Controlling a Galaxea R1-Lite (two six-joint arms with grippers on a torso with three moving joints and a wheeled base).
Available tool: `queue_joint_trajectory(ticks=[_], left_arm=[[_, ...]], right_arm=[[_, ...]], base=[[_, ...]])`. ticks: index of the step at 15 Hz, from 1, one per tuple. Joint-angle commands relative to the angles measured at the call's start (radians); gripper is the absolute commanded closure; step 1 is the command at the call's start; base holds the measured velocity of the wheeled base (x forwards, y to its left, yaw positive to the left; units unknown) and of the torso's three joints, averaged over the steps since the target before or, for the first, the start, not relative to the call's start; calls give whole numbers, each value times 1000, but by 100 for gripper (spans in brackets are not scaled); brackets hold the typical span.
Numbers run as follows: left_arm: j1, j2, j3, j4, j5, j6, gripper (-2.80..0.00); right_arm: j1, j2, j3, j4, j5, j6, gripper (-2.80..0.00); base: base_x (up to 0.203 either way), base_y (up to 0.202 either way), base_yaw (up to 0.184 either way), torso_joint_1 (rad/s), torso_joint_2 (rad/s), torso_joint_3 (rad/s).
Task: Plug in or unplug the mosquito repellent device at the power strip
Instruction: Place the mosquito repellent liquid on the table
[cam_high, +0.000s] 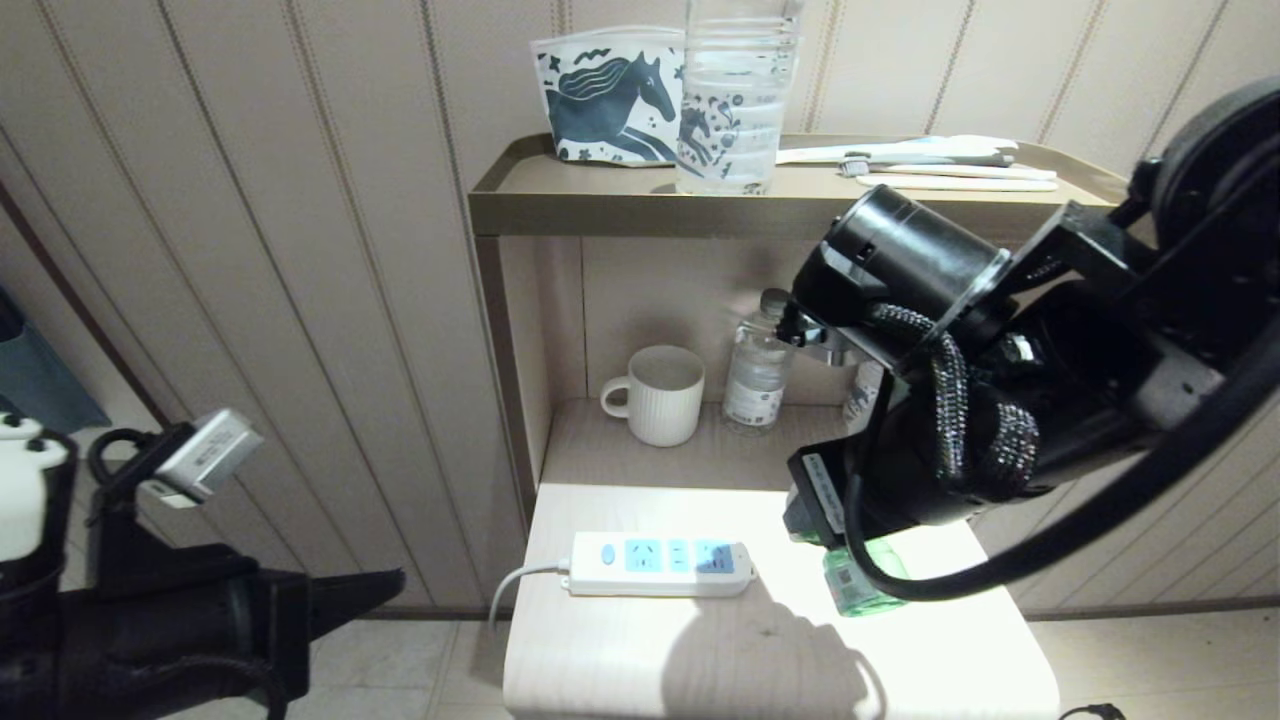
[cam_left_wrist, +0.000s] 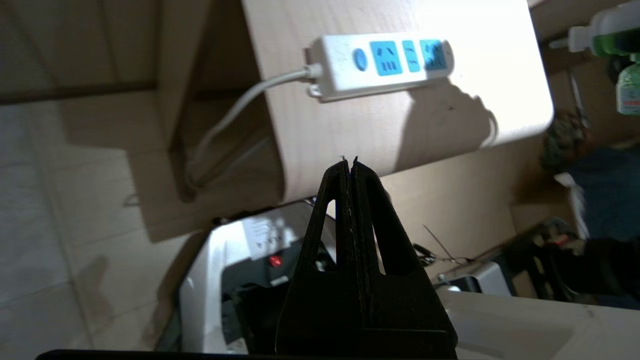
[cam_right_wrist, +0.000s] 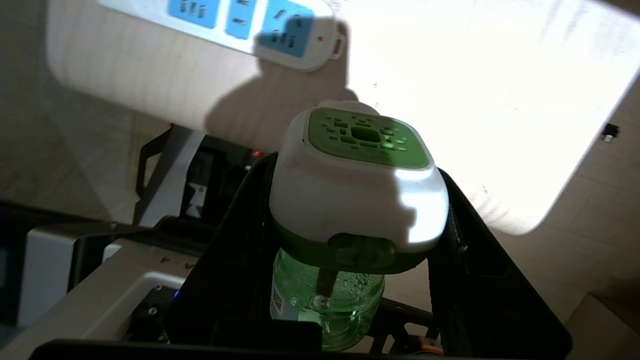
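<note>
The right claw (cam_right_wrist: 350, 235) grips the mosquito repellent device (cam_right_wrist: 357, 195), its two black fingers pressed against the sides of the white-and-green plug head, with the translucent green bottle hanging between them. In the head view the device (cam_high: 858, 585) shows as a green bottle under the right arm, held above the right part of the pale desk (cam_high: 640, 660) and apart from the power strip (cam_high: 660, 565). The strip lies flat near the desk's left edge, all three light-blue socket faces bare, its round blue button at the left end and its white cord (cam_high: 510, 585) dropping off the left side. The left claw (cam_left_wrist: 350, 165) is closed on nothing, fingertips together, low at the robot's left, off the desk. A white mug (cam_high: 660, 393) and a clear water bottle (cam_high: 760, 370) stand on the shelf behind the desk.
</note>
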Motion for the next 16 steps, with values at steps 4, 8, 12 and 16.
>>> queue_joint_trajectory(ticks=[4,8,12,16], left_arm=[[38,-491,10,455,319,62,0],[303,-562,-61,701,554,3,0],[491,-840,45,690,565,136,0],[551,-1074,324,469,555,292,0]], right_arm=[[11,-155,321,-287,-279,15,0],[-13,-266,452,-460,-384,-46,0],[-68,-330,502,-466,-412,-49,0],[-102,-381,558,-476,-410,-44,0]], base=[[0,0,0,0,0,0],[0,0,0,0,0,0],[0,0,0,0,0,0],[0,0,0,0,0,0]])
